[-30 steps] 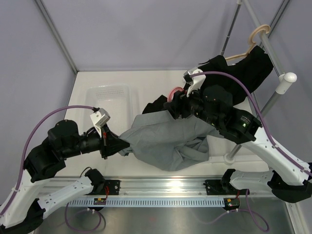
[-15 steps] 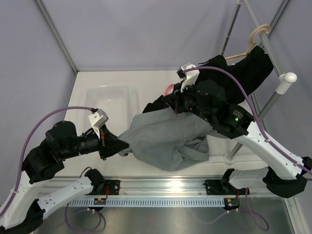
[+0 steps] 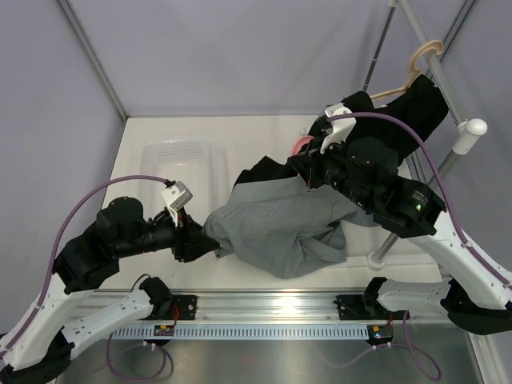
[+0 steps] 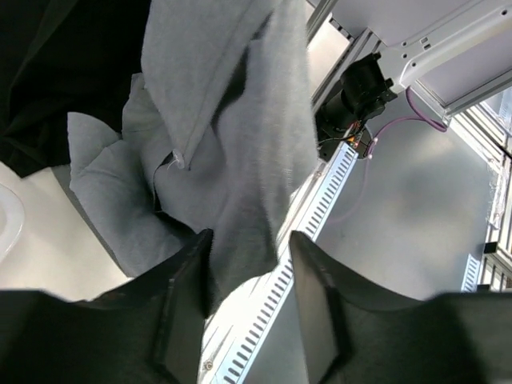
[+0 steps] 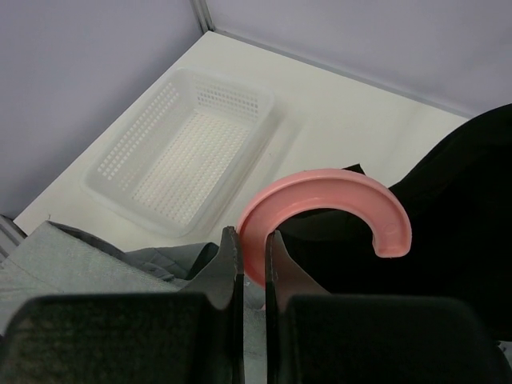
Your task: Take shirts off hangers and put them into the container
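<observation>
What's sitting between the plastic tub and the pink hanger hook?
Just bare tabletop separates the container from the pink hanger's hook, clearest in the right wrist view.

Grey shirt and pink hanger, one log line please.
right gripper: shut on pink hanger | left gripper: open, grey shirt between jaws | container: empty

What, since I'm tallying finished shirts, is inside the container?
Nothing: in the right wrist view the container shows only its bare dotted base. The grey shirt sits outside it, and so does the black shirt. Overhead, the left arm covers its near edge.
</observation>
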Action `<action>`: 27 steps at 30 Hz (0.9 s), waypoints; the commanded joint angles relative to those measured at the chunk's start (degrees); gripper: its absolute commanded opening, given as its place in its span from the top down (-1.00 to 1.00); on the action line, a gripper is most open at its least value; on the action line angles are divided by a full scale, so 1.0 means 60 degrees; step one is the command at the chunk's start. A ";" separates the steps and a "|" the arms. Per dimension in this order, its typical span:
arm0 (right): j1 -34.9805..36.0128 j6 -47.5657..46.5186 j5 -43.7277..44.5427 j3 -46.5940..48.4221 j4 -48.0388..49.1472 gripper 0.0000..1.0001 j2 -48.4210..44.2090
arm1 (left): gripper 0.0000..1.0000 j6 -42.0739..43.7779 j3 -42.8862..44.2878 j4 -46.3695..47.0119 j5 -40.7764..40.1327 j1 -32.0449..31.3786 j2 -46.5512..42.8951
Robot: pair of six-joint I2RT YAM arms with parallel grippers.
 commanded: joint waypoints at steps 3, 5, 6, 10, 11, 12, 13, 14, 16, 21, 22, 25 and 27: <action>-0.0043 0.0065 0.0532 0.0875 0.0088 1.00 -0.0289 | 0.56 0.0019 0.0073 0.0196 -0.0275 -0.0017 0.0329; -0.0043 -0.0067 0.0765 0.1007 -0.0161 1.00 -0.0377 | 1.00 0.0019 0.0234 -0.0112 -0.0538 -0.0031 0.0418; -0.0043 -0.0111 0.0897 0.1037 -0.0250 1.00 -0.0391 | 1.00 0.0019 0.0307 -0.0214 -0.0845 -0.0031 0.0403; -0.0028 -0.0476 0.1892 0.0849 -0.0616 1.00 -0.0537 | 1.00 -0.0112 0.0731 -0.0610 -0.2002 -0.0031 -0.0006; -0.0043 -0.0536 0.2388 0.0731 -0.0646 1.00 -0.0582 | 1.00 -0.0142 0.0950 -0.0756 -0.2280 -0.0031 -0.0196; -0.0043 -0.0580 0.2654 0.0613 -0.0660 1.00 -0.0611 | 1.00 -0.0215 0.0995 -0.0728 -0.2689 -0.0017 -0.0328; -0.0043 -0.0595 0.3251 0.0366 -0.0617 1.00 -0.0713 | 1.00 -0.0230 0.1010 -0.0655 -0.2824 -0.0017 -0.0460; -0.0028 -0.0595 0.3518 0.0233 -0.0472 1.00 -0.0786 | 1.00 -0.0303 0.1040 -0.0524 -0.2985 -0.0017 -0.0722; -0.0028 -0.0333 0.4742 0.0027 -0.0368 1.00 -0.0846 | 1.00 -0.0435 0.1054 -0.0479 -0.3366 -0.0017 -0.0856; -0.0043 0.0414 0.6390 0.0055 -0.0368 1.00 -0.0612 | 1.00 -0.0523 0.0967 -0.0289 -0.3426 -0.0031 -0.1135; -0.0043 0.1025 0.6899 0.0099 -0.0426 1.00 -0.0582 | 1.00 -0.0523 0.0909 -0.0216 -0.3339 -0.0017 -0.1179; -0.0333 0.2181 0.7459 0.0608 -0.1213 1.00 -0.0204 | 1.00 -0.0538 0.0500 0.0294 -0.2973 -0.0017 -0.1703; -0.0627 0.2509 0.7257 0.0904 -0.1758 1.00 0.0148 | 1.00 -0.0538 0.0265 0.0676 -0.2563 -0.0017 -0.2144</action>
